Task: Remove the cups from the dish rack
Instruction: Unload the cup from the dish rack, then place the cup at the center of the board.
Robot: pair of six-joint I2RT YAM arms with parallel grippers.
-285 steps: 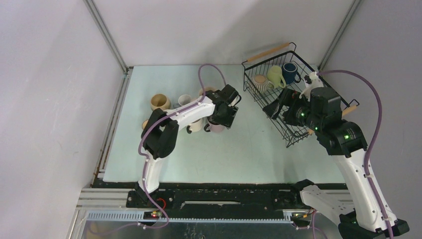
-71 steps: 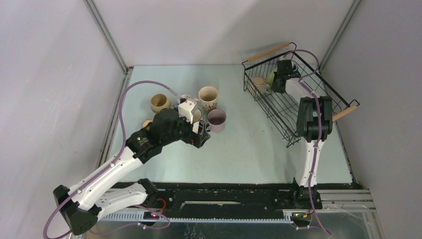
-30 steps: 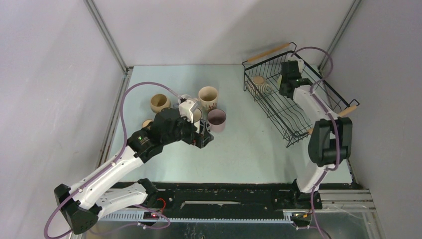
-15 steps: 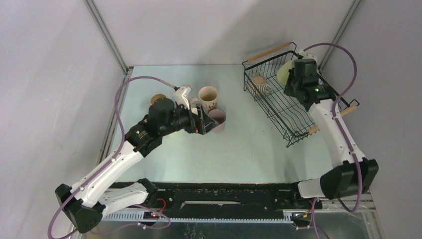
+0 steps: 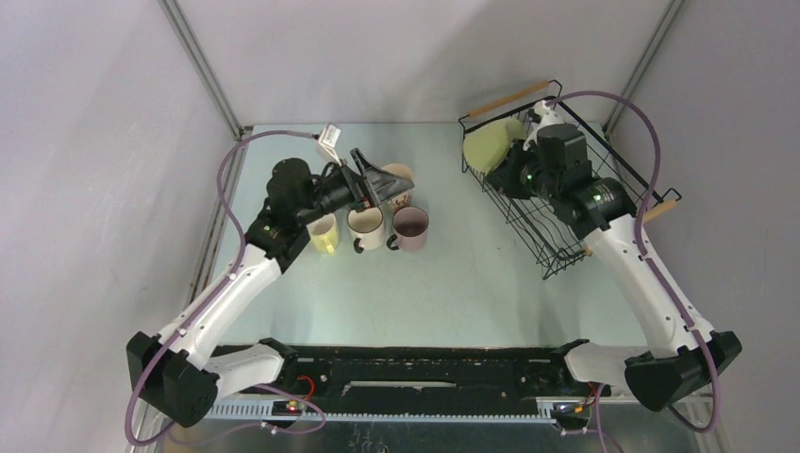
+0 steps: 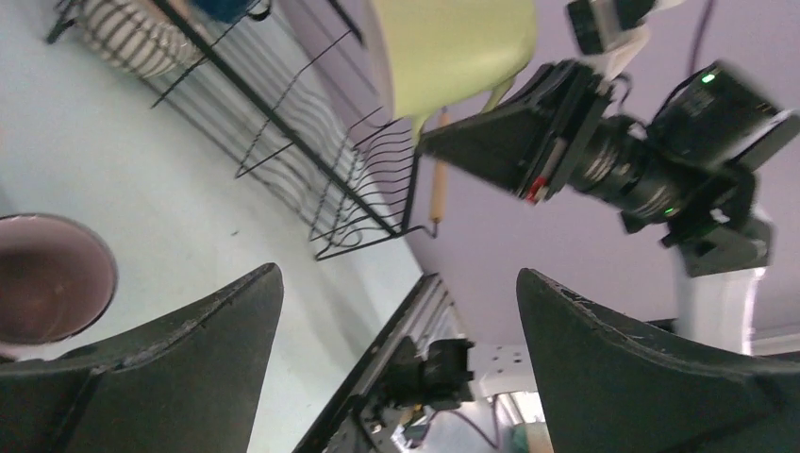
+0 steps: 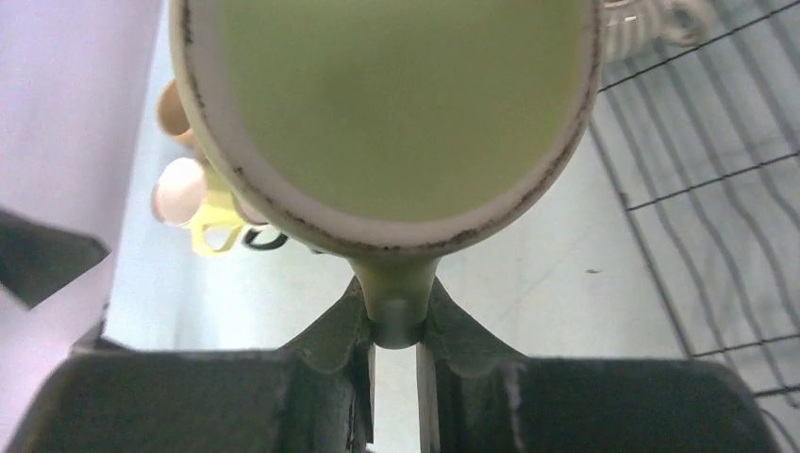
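My right gripper (image 5: 512, 162) is shut on the handle of a pale yellow-green cup (image 5: 489, 143), held tilted in the air over the left edge of the black wire dish rack (image 5: 557, 247). In the right wrist view the fingers (image 7: 349, 330) pinch the handle of that cup (image 7: 396, 104). A ribbed beige cup (image 6: 127, 28) and a dark blue cup (image 6: 226, 8) sit inside the rack (image 6: 363, 193). My left gripper (image 5: 375, 179) is open and empty, raised above the cups on the table and pointing right. A mauve cup (image 5: 410, 226), a cream cup (image 5: 365, 226) and a yellow cup (image 5: 324, 234) stand below it.
A floral cup (image 5: 402, 181) stands partly behind the left fingers. The rack's wooden handles (image 5: 509, 97) stick out at the back and the right side. Grey walls close in on the pale green table (image 5: 453, 283) on three sides.
My right gripper has carried the yellow-green cup left, from over the rack's back to over its left edge. The left arm has risen and swung back above the cups on the table, still open.
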